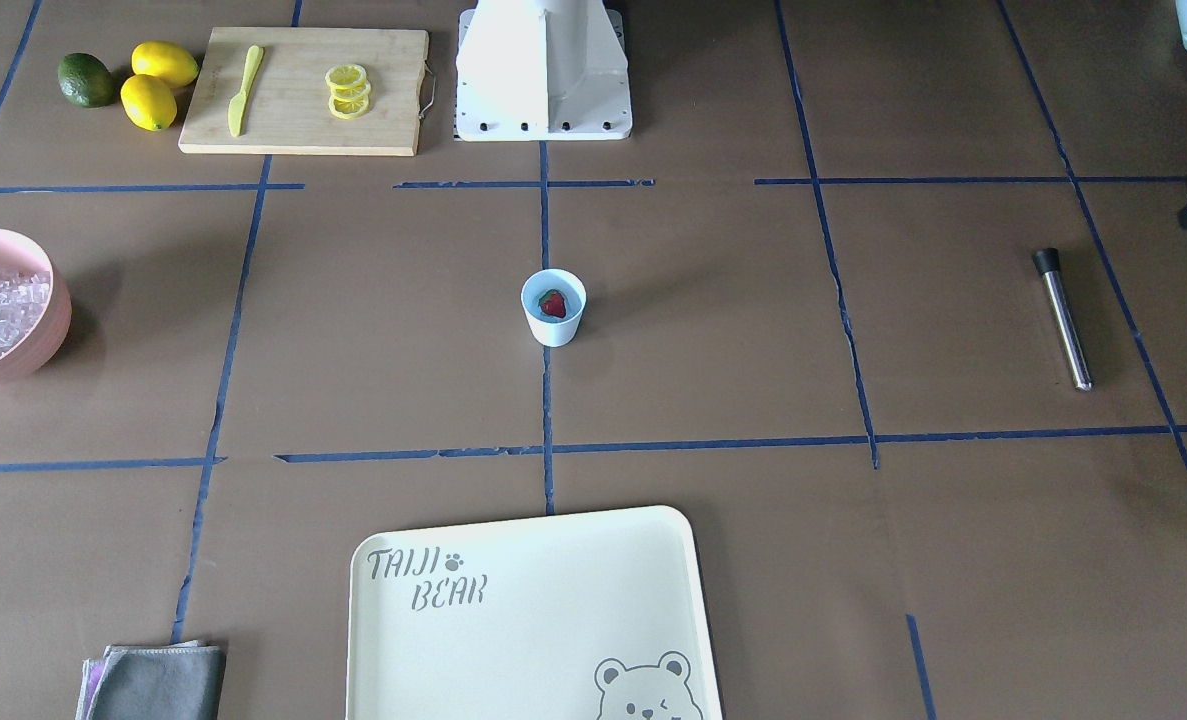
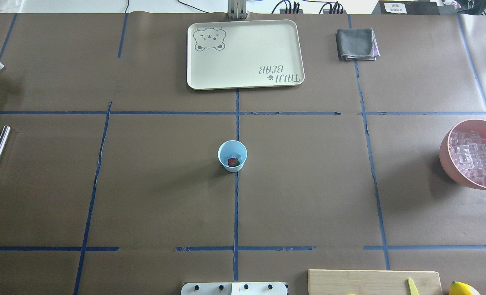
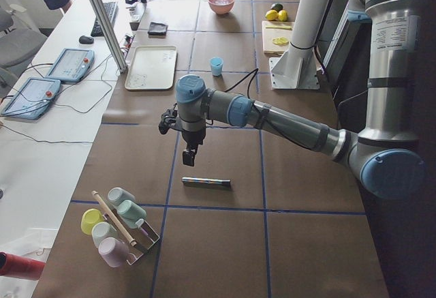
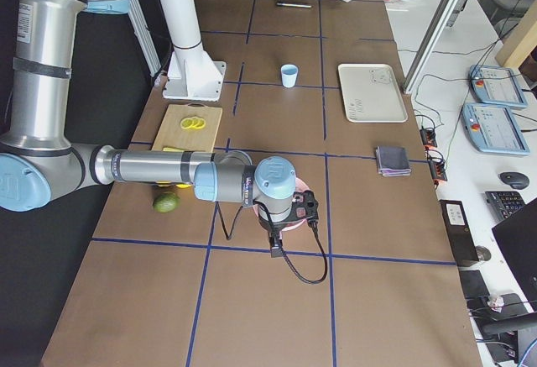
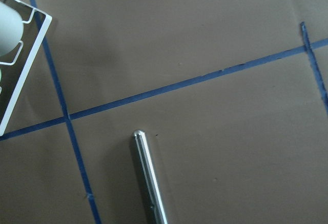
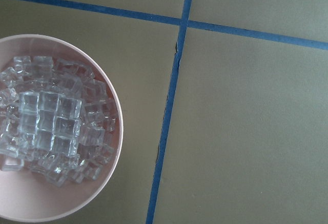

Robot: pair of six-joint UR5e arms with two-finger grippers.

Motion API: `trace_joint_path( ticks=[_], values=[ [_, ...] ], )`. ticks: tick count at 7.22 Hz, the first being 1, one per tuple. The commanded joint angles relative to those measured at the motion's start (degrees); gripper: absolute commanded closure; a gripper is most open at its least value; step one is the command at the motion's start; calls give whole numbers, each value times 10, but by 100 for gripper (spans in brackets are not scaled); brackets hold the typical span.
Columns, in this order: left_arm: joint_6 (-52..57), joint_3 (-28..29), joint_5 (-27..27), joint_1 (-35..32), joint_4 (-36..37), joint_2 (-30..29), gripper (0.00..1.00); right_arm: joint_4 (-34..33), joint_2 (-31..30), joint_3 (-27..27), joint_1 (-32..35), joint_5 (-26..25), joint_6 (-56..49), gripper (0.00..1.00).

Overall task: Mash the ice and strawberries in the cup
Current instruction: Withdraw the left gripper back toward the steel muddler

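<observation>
1. A small light-blue tapered cup (image 1: 553, 320) stands upright near the middle of the brown paper-covered table (image 1: 713, 330), on a blue tape line.
2. One red strawberry with a dark green top (image 1: 552, 304) lies inside the cup. From overhead something glassy seems to sit beside it, too small to be sure of.
3. The clear ice cubes (image 6: 46, 131) are heaped in a large pink bowl (image 6: 115, 111) at the table's end on the robot's right, well apart from the cup.
4. The right gripper (image 4: 275, 245) hangs above that bowl, pointing down. I cannot tell whether its fingers are spread or pressed together.
5. The left gripper (image 3: 189, 155) hovers over a slim metal rod with a black end (image 1: 1061, 318) that lies flat on the table. Its finger state cannot be told either.
6. A wooden cutting board (image 1: 303, 120) carries round lemon slices (image 1: 347, 90) and a yellow knife (image 1: 245, 90).
7. A cream tray printed with a bear (image 1: 553, 560) lies across the table from the robot's base.
</observation>
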Motion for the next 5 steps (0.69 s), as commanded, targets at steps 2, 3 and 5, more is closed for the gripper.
trace_joint_path(
  ticks=[2, 3, 5],
  values=[
    [-42, 18, -12, -14, -25, 20, 0, 0, 1, 0, 0, 0, 2, 0],
    [-106, 79, -10, -12, -132, 21, 0, 0, 1, 0, 0, 0, 3, 0],
    [-244, 205, -5, 57, -351, 6, 0, 0, 1, 0, 0, 0, 3, 0]
  ],
)
